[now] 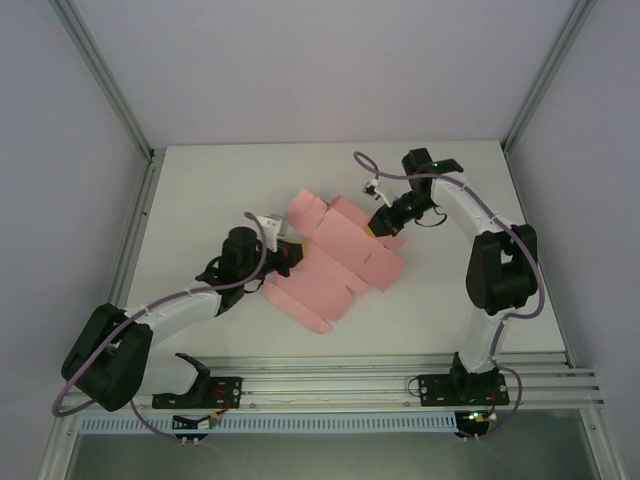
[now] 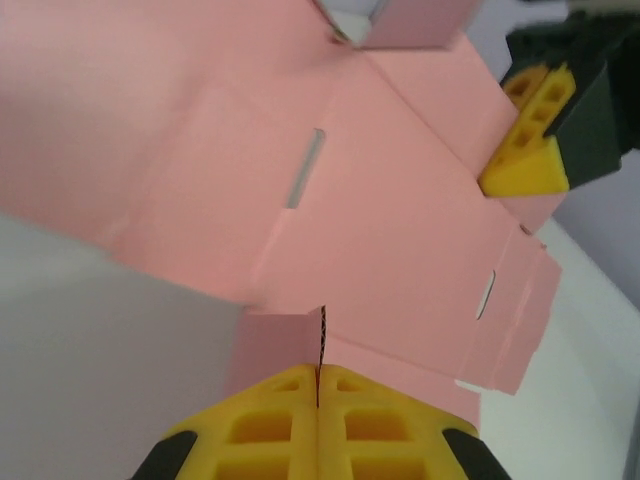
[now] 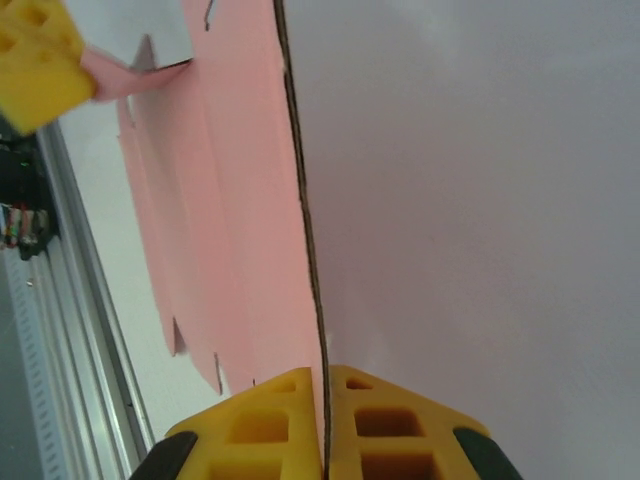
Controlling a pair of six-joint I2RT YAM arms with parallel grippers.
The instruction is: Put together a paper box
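The paper box (image 1: pixel 345 258) is a flat salmon-pink die-cut sheet with flaps and slots, partly folded, in the middle of the white table. My left gripper (image 1: pixel 289 256) is at its left edge. In the left wrist view the yellow jaws of the left gripper (image 2: pixel 318 374) are shut on a small upright flap of the paper box (image 2: pixel 380 230). My right gripper (image 1: pixel 381 227) holds the sheet's far right side. In the right wrist view the right gripper (image 3: pixel 325 378) is shut on the edge of a raised panel of the paper box (image 3: pixel 240 200).
The white table (image 1: pixel 220 190) is bounded by aluminium posts (image 1: pixel 100 75) at the back corners and a rail (image 1: pixel 400 375) along the near edge. Pale walls enclose the back and sides.
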